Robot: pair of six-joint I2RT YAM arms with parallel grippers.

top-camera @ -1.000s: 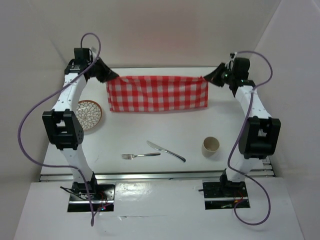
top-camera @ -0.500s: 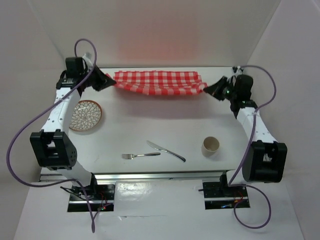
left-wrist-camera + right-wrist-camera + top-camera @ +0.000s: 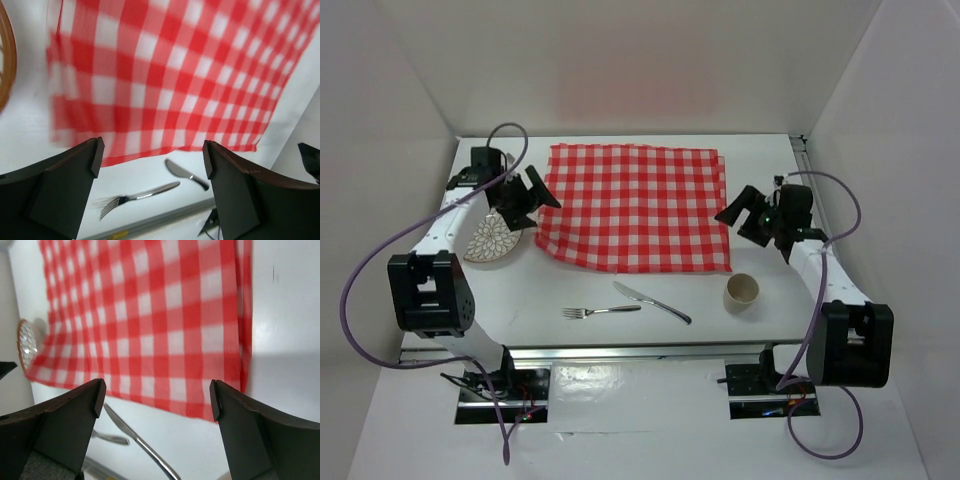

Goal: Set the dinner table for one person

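The red-and-white checked cloth [image 3: 635,205] [image 3: 175,75] [image 3: 140,320] lies spread flat on the back half of the white dinner table [image 3: 550,285]. My left gripper [image 3: 542,200] [image 3: 152,160] hovers open at the cloth's left edge, holding nothing. At the cloth's right edge my right gripper [image 3: 735,218] [image 3: 157,400] is open and empty too. In front of the cloth lie a fork [image 3: 602,311] [image 3: 135,196] [image 3: 107,437] and a knife [image 3: 652,302] [image 3: 186,174] [image 3: 140,442]. A paper cup [image 3: 741,292] stands at the front right. A patterned plate [image 3: 485,243] sits at the left, partly hidden by my left gripper.
White walls close in the table at the back and on both sides. A metal rail [image 3: 640,350] runs along the near edge in front of the arm bases. Purple cables loop off both arms.
The cloth, held stretched in the air at the back by both shut grippers, now lies flat. Both grippers have opened, let go and come forward and down.
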